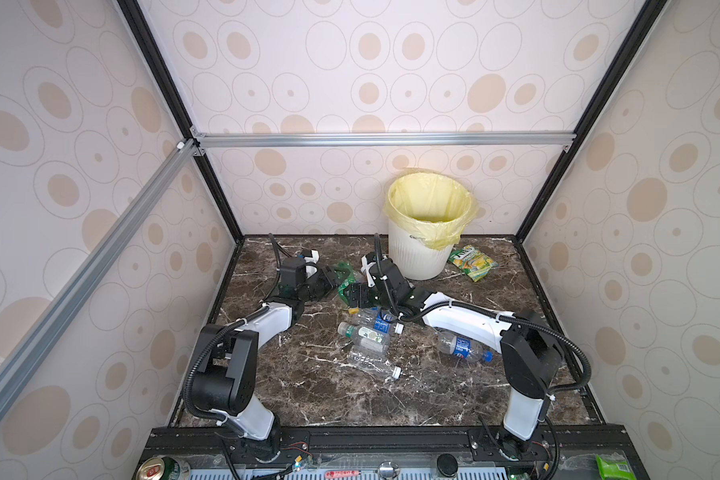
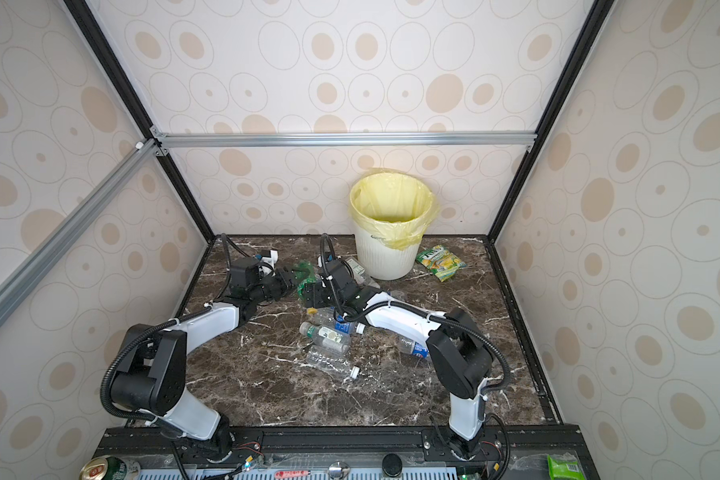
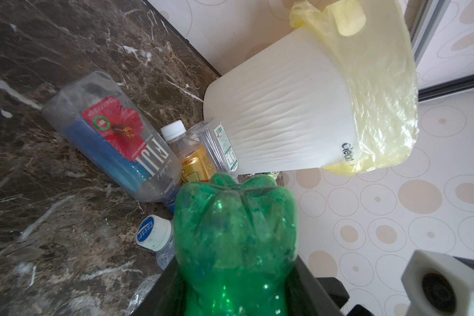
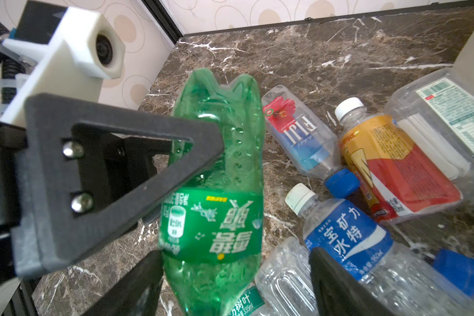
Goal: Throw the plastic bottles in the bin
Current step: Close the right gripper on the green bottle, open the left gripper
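Bottle of crumpled green plastic [image 4: 238, 169], light & dent-prone (prob. empty), is pinched by left gripper [image 3: 236, 273]; right gripper [image 4: 233, 262], jaws spread, straddles its likely stiffer cap-end shoulder.

left end effector [image 3: 234, 276] clamped on green bottle [image 4: 216, 164]; right end effector [image 4: 236, 253] jaws spread astride it

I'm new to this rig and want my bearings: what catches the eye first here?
A crumpled green bottle just left of the table's middle, clamped in the left gripper, while the right gripper has its jaws open either side of it. To its right, at the back, stands the white bin with its yellow liner. Clear bottles lie scattered in front.
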{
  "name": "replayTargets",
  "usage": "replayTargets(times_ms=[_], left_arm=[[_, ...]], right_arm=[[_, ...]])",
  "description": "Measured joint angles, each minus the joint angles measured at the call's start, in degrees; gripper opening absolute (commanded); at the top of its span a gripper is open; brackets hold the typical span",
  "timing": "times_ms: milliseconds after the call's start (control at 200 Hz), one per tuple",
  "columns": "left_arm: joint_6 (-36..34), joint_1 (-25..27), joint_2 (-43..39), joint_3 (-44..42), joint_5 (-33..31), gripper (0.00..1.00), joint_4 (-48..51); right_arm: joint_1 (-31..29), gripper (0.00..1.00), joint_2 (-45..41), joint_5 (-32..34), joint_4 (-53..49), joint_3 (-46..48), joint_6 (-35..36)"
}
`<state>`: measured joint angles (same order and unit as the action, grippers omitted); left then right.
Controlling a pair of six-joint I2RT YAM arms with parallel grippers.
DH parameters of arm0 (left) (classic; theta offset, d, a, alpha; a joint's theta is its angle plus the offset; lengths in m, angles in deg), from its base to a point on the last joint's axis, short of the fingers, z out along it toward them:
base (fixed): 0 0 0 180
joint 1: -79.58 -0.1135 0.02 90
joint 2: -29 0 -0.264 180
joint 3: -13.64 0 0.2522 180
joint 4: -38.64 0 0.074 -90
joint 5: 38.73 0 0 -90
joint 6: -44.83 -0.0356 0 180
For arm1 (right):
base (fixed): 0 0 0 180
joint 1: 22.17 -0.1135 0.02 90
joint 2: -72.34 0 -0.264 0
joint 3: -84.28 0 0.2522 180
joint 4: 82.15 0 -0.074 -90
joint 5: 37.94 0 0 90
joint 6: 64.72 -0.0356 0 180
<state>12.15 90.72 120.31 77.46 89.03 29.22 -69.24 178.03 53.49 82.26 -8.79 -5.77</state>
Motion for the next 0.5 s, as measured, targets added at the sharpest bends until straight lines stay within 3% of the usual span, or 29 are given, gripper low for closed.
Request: replayTargets(times_ms=[500], left_arm=[[0.9,0.5,0.1,0.0,1.5,0.55,-2.6]], right_arm=[[0.0,0.59,2.8,-1.6,0.5,-3.3,0.1]])
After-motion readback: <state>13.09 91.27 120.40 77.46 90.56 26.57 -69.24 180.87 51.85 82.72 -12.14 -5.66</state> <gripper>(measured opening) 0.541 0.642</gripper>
